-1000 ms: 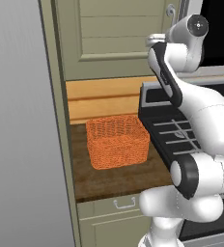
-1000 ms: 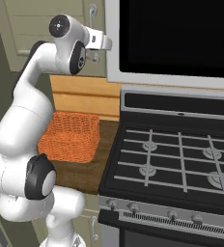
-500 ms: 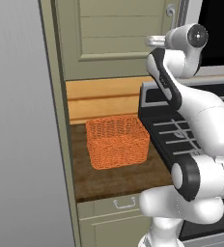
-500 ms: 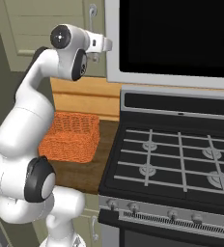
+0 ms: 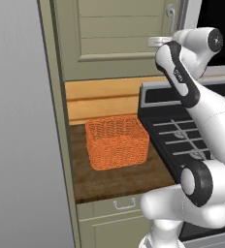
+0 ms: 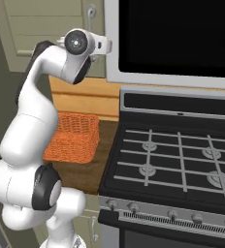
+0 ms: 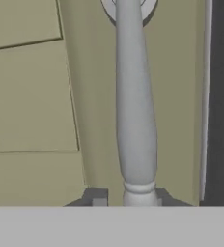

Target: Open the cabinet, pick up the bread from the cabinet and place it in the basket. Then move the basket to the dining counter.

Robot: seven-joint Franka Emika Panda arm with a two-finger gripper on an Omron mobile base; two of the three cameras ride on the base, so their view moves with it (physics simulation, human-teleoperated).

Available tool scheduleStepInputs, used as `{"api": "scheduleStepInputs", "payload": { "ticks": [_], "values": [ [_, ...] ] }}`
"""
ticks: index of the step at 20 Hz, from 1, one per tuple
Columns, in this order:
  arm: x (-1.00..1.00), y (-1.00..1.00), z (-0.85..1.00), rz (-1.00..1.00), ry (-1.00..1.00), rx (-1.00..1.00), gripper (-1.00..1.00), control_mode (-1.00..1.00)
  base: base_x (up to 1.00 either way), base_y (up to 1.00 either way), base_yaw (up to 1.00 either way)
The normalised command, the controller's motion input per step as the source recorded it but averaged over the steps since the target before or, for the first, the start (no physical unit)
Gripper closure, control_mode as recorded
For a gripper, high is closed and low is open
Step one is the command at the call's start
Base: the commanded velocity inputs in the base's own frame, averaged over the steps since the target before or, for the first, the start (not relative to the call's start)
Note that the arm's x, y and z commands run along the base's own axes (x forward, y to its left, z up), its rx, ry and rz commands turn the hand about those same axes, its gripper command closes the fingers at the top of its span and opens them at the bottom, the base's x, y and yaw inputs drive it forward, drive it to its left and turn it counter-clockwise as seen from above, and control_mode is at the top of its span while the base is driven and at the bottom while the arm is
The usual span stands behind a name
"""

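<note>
The sage-green cabinet [image 5: 114, 38] is closed, its door panelled with horizontal grooves. Its long silver handle [image 7: 133, 96] runs up the middle of the hand view, and its top mount shows near the door's right edge [image 5: 170, 10] [image 6: 91, 12]. My gripper [image 7: 129, 198] [image 5: 158, 42] [image 6: 106, 46] is at the handle's lower end, one dark fingertip close on each side of the bar. The orange mesh basket [image 5: 117, 142] [image 6: 73, 137] stands empty on the wood-topped counter below the cabinet. The bread is hidden behind the door. The dining counter is out of view.
A black gas stove [image 6: 182, 155] with grates sits right of the basket, under a dark microwave front [image 6: 177, 34]. A tall grey panel [image 5: 17, 121] walls off the left. A pale drawer with a wire pull [image 5: 124, 203] lies under the counter.
My hand has settled against the cabinet handle and the fingers have drawn in from wide open around the bar. The basket and the door have not moved.
</note>
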Motion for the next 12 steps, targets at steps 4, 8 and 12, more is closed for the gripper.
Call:
{"api": "scheduleStepInputs", "payload": {
  "ticks": [4, 8, 12],
  "values": [
    [-0.05, 1.0, -0.26, 0.26, 0.03, -0.05, 1.0, -1.0, 0.0, 0.0, 0.0],
    [-0.28, 1.0, -0.11, 0.17, 0.0, -0.1, 1.0, -1.0, 0.0, 0.0, 0.0],
    [-0.58, 1.0, -0.12, 0.11, 0.0, -0.09, 1.0, -1.0, 0.0, 0.0, 0.0]
  ]
}}
